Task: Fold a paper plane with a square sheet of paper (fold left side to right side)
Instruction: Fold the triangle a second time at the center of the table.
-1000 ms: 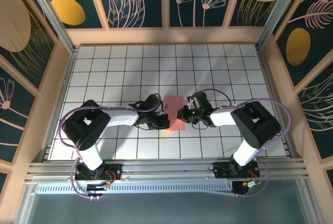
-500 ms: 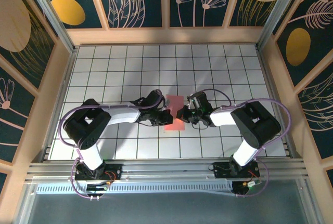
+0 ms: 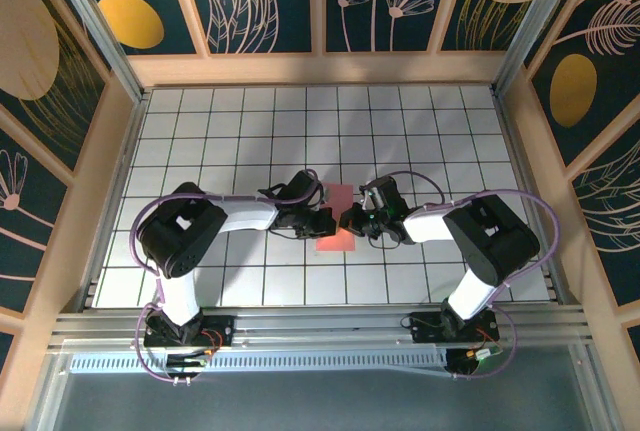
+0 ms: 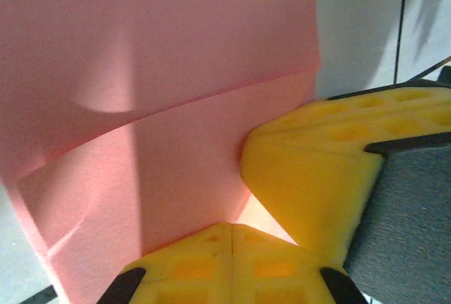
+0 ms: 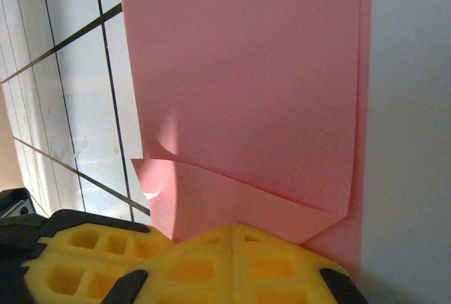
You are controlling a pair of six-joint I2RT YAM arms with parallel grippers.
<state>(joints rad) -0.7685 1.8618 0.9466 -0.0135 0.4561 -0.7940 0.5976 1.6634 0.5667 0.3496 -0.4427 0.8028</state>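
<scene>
- The paper [image 3: 337,241] lies folded into a narrow strip on the tiled bench [image 3: 220,131], midway between the two arms.
- The left tool [image 3: 320,221] and right tool [image 3: 350,219] meet over the strip's middle from opposite sides and hide it from above. Its far and near ends stick out past them.
- Left wrist view: the left tool's yellow fingers [image 4: 183,269] are pressed together, tips on the paper. The right tool sits just beside them, covering the paper's edge.
- Right wrist view: the right tool's fingers [image 5: 282,269] are closed too, tips on the paper. This close view shows a doubled long edge and a slanted flap that the top view is too small to show.
- I cannot tell whether either tool pinches the paper.
</scene>
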